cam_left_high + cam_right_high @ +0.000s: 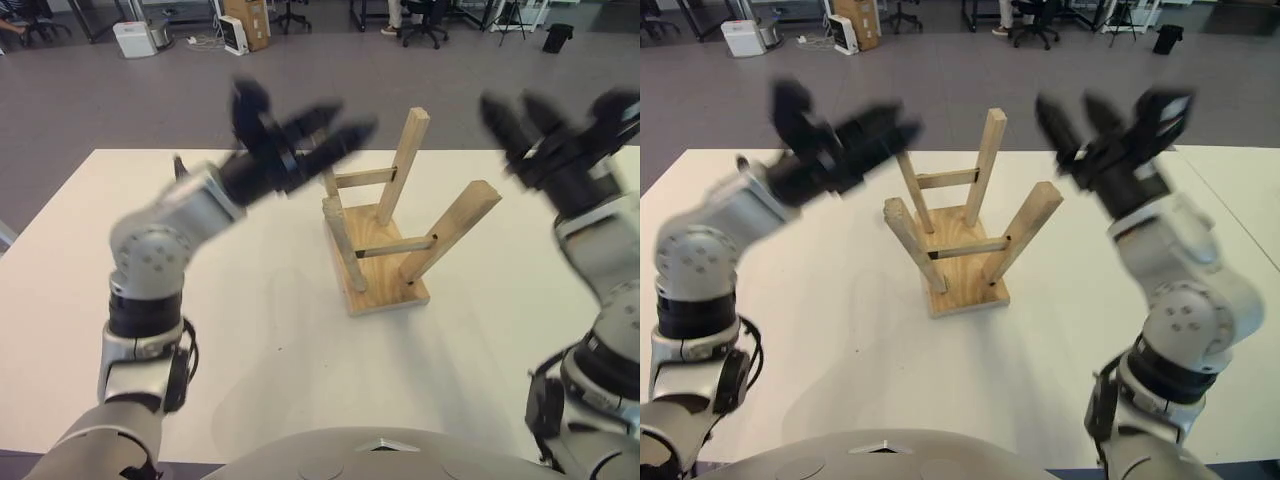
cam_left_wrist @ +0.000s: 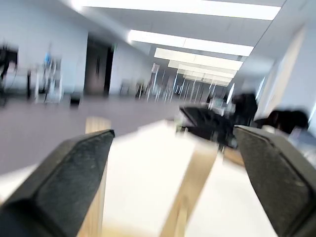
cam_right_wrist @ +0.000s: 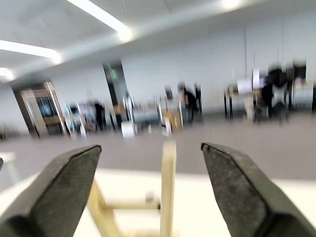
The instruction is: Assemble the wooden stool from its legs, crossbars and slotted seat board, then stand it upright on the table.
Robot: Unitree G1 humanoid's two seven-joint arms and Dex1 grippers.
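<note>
Four legs [image 1: 405,160] are pointed up from the stool [image 1: 965,228], which is set seat-down on the tabletop [image 1: 250,330], and the jaws of the left gripper [image 1: 300,120] and right gripper [image 1: 555,115] are held apart on either side, likely so it can be flipped.

The stool [image 1: 385,230] sat upside down on the white worktop [image 1: 250,340], seat board [image 1: 390,293] flat and legs [image 1: 405,165] pointing up. My left jaws hung spread wide near its far legs. My right jaws, also spread, hung near it.
</note>
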